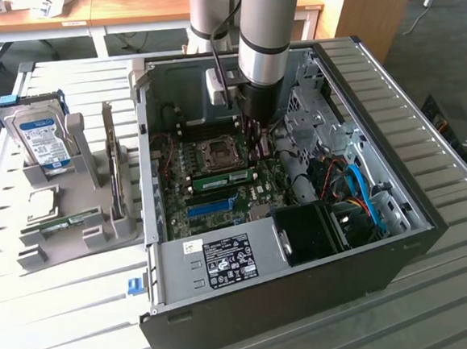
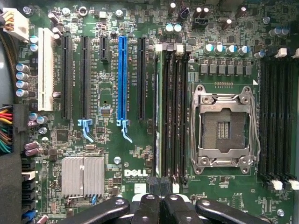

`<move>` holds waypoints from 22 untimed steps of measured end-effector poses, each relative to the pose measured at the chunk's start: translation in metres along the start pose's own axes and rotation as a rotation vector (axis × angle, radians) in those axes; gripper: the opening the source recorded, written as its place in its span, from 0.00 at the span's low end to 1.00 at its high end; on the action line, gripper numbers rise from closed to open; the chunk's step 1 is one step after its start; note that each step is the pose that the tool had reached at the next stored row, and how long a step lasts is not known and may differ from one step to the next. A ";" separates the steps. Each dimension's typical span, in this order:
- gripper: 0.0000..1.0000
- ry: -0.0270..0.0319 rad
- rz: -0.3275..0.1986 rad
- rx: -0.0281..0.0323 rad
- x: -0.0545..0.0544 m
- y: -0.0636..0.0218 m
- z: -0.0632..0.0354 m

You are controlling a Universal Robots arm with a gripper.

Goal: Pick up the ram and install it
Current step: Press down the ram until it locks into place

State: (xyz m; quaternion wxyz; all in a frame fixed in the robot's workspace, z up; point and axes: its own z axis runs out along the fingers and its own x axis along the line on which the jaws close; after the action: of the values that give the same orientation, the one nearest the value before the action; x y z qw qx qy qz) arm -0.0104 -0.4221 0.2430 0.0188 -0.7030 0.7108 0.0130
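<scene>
Exterior view, starting at its left: a grey holder (image 1: 87, 166) on the slatted table (image 1: 438, 304) carries a hard drive (image 1: 43, 139) standing upright, and a second green stick (image 1: 60, 226) lies low in its front rack. Next comes the open computer case (image 1: 308, 298) with the motherboard (image 1: 179, 203) lying flat inside. The ram (image 1: 222, 178) sits lengthwise in a memory slot between the blue slot (image 1: 212, 207) and the CPU socket (image 1: 215, 152). The gripper (image 1: 255, 144) hangs over the board just above the ram's end, its claw drawn together; whether it touches the stick cannot be told. Blue and orange cables (image 1: 364, 188) fill the case toward the exterior view's right.

Wrist view: the ram (image 2: 158, 116) stands in the slot beside the black empty ones, between the blue slot (image 2: 122, 79) and the CPU socket (image 2: 223, 126), in line with the gripper (image 2: 161, 207).
</scene>
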 end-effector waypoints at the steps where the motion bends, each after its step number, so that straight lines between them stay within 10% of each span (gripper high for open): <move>1: 0.11 0.0002 0.000 -0.0001 0.000 0.0000 0.0003; 22: 0.11 0.0000 0.000 -0.0001 -0.003 0.0006 0.0049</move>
State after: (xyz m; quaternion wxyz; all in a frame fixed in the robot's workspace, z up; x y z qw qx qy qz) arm -0.0109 -0.4185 0.2383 0.0187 -0.7030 0.7108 0.0131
